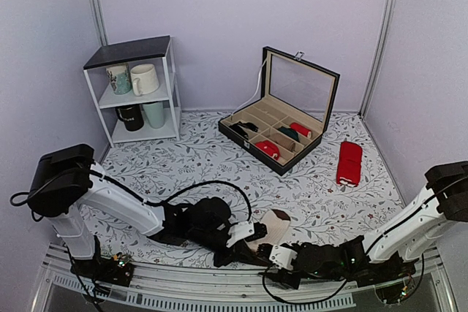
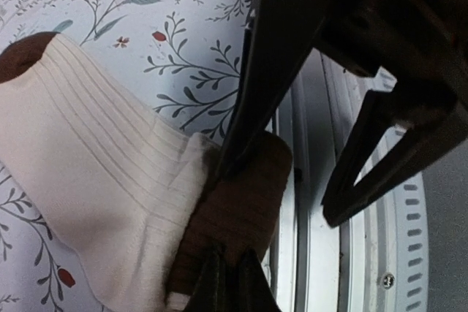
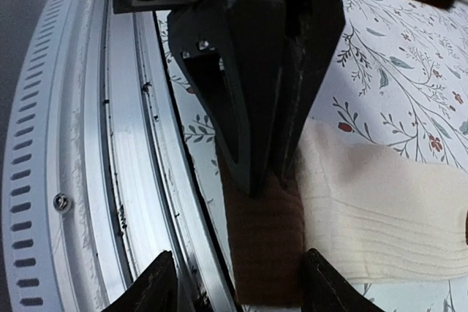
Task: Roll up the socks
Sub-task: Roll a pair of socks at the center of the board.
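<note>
Fingers (image 2: pixel 212 290) of the left gripper (image 2: pixel 230 286) pinch shut on the brown end of the socks (image 2: pixel 95 180). The right gripper (image 3: pixel 238 286) straddles that same end, fingers apart. We see the socks at the table's (image 1: pixel 219 158) near edge, their cream length running away from both arms.

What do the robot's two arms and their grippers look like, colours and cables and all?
Both match: the left arm and right arm have white tube links between bulky black joint housings, with thin black cables looping alongside. The left gripper and right gripper are black, with a white block behind wedge-shaped black fingers. No markings or sleeves show.
</note>
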{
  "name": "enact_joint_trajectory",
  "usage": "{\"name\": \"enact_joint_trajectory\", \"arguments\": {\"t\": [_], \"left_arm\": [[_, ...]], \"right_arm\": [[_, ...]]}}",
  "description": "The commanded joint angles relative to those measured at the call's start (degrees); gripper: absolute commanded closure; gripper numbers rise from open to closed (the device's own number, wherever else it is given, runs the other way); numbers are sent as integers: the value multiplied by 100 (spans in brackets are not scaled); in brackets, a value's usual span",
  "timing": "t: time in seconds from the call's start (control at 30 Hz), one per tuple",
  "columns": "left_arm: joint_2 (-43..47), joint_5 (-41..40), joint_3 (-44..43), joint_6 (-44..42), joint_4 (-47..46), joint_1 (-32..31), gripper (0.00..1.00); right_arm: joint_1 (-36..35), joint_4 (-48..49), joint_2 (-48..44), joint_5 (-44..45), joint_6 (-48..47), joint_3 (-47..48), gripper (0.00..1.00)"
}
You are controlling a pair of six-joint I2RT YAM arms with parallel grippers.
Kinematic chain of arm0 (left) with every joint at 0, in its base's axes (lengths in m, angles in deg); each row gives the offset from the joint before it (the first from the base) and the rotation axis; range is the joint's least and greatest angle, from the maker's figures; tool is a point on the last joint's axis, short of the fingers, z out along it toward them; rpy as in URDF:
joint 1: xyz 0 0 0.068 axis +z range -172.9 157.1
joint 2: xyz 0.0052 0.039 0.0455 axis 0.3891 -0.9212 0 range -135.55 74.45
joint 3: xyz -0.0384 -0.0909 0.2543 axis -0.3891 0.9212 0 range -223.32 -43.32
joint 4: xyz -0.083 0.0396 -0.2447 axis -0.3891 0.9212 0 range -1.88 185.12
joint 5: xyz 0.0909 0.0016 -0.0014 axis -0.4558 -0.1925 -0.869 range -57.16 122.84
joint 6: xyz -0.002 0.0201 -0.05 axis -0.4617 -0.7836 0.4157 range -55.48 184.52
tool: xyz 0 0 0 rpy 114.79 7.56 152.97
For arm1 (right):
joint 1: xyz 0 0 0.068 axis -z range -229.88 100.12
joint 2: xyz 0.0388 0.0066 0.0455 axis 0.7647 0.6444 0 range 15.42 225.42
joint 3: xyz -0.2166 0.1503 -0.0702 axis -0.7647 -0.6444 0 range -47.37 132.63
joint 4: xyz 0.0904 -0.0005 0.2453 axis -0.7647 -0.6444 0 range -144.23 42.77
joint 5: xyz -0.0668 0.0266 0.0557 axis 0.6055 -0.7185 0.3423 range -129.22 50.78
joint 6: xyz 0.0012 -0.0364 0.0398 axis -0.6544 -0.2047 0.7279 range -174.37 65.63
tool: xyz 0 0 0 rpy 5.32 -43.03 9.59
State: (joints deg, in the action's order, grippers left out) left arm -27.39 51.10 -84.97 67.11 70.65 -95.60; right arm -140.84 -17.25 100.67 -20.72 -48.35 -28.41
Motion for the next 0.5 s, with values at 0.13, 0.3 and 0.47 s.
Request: {"name": "enact_joint_trajectory", "arguments": {"t": [0.13, 0.3, 0.47], "left_arm": [[-398, 281, 176, 218, 811, 66, 100], [-426, 295, 192, 207, 774, 77, 100], [-450, 306, 185, 211, 741, 81, 100]], "right_arm": [[-168, -104, 557, 778, -224, 491, 47], [-166, -271, 409, 478, -18, 403, 66], [-167, -426, 449, 268, 460, 303, 76]]}}
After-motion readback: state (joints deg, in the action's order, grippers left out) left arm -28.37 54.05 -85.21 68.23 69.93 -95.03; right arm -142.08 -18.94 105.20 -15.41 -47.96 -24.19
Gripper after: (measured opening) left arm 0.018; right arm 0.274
